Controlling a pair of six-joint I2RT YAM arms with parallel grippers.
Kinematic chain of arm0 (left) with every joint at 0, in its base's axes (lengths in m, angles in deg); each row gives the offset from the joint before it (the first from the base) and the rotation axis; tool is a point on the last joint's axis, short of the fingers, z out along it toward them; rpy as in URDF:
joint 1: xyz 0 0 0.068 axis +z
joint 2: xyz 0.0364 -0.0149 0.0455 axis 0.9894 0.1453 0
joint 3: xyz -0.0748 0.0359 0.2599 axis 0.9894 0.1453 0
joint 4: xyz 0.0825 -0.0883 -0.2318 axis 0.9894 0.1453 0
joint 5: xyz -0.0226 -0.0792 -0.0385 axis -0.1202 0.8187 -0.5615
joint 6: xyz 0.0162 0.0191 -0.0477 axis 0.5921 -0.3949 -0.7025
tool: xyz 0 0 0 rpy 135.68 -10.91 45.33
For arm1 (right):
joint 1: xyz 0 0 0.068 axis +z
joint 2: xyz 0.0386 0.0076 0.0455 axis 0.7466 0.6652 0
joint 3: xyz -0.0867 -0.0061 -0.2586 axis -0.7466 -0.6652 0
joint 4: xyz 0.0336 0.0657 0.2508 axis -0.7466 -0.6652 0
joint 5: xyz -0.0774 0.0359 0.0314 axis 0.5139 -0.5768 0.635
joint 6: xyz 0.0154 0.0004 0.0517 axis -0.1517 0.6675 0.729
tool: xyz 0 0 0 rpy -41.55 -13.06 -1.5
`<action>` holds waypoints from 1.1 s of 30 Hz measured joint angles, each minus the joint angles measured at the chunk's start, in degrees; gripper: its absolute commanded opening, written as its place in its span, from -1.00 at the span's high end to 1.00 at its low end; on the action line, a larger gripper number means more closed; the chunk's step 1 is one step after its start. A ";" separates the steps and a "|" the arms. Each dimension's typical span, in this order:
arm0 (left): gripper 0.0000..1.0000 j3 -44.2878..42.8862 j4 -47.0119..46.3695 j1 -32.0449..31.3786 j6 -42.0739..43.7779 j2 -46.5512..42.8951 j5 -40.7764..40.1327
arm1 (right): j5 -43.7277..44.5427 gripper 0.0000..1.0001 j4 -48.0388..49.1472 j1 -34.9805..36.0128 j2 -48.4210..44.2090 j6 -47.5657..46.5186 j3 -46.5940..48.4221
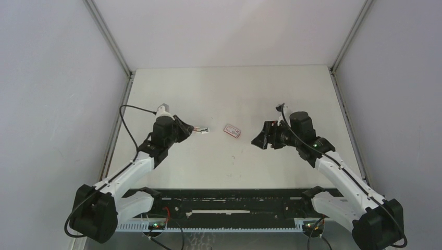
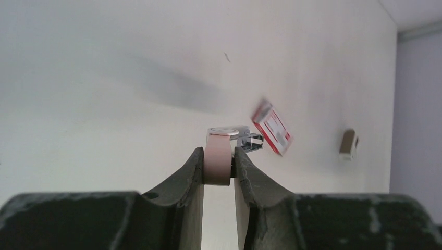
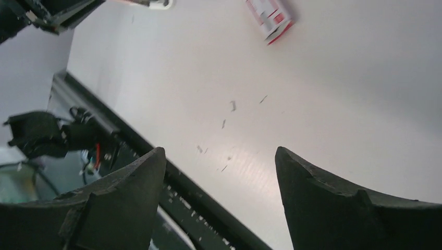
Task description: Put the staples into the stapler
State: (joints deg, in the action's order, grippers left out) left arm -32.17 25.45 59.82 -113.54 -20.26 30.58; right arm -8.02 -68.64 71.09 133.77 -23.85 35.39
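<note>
My left gripper [image 1: 188, 129] is shut on a small pink-and-white stapler [image 1: 202, 129] and holds it sideways, its metal end pointing right. In the left wrist view the fingers [image 2: 193, 172] clamp the stapler's pink body [image 2: 218, 161]. The staples box [image 1: 232, 130], pink-red with a white label, lies flat on the table between the arms. It also shows in the left wrist view [image 2: 272, 127] and in the right wrist view [image 3: 271, 18]. My right gripper [image 1: 260, 139] is open and empty, right of the box, its jaws wide apart over bare table [image 3: 219, 151].
The white table [image 1: 229, 94] has grey walls on three sides. The black rail [image 1: 229, 200] at the near edge holds the arm bases. Several tiny dark scuffs show on the table near my right gripper. A small beige object [image 2: 348, 144] shows far off.
</note>
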 measured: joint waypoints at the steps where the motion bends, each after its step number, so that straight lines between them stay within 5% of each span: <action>1: 0.95 0.00 -0.35 0.24 -1.42 0.79 -2.54 | 2.34 -0.53 0.44 0.00 -0.68 0.22 0.00; 7: 0.94 -0.02 -4.24 0.96 -5.88 6.99 -11.56 | 13.55 -0.65 1.60 0.00 -1.25 0.57 -0.02; 15: 0.78 -0.28 -8.55 2.23 -6.93 16.48 -11.85 | 26.21 -0.74 0.92 -0.22 -0.66 1.05 -0.81; 23: 0.32 -2.32 -10.32 3.34 -6.21 22.01 -9.27 | 32.06 -0.69 1.62 -4.35 -4.17 3.87 -4.61; 28: -0.19 -2.91 -11.78 4.15 -5.33 23.50 -7.37 | 31.95 -0.62 1.64 -7.76 -4.50 4.48 -4.94; 33: -0.56 -2.91 -12.11 4.63 -4.04 22.93 -7.15 | 31.61 -0.37 1.86 -9.25 -4.09 4.50 -4.94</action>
State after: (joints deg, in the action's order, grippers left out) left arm -35.08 13.35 64.46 -117.58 2.66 23.43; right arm 23.59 -66.78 61.84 129.69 -19.35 30.45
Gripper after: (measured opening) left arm 0.706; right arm 0.742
